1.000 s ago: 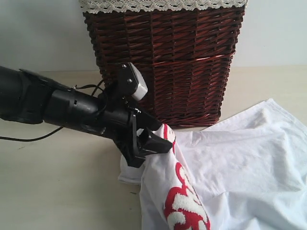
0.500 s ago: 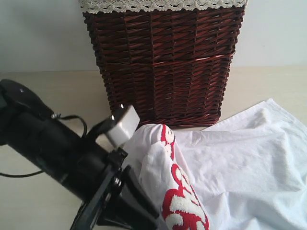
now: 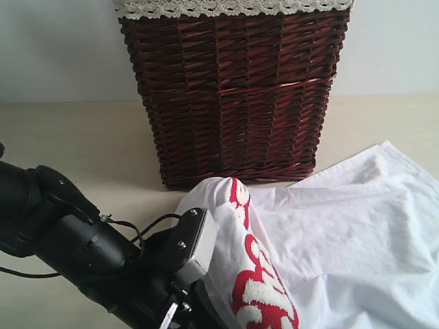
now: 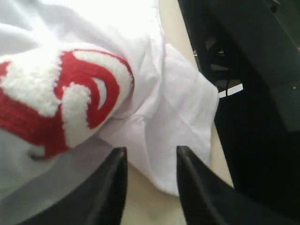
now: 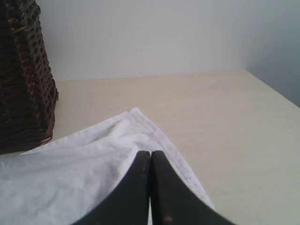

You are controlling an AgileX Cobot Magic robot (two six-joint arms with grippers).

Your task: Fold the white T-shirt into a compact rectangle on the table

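Well off tabletop (image 3: 75, 137) wall edge, left pincer (image 4: 151, 154) parted, empty, at white T-shirt (image 4: 178, 108) hem; right pincer (image 5: 150, 154) closed. Risk: pinching bunched layers.

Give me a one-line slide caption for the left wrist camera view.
Left gripper, fingers apart, poised at a crumpled fold of the white T-shirt beside its fuzzy red-outlined lettering.

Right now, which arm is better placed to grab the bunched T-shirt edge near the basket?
Left. The left pincer is open, tips right at the loose fold of the white T-shirt. The right pincer is shut, short of the shirt's far corner, away from that bunch.
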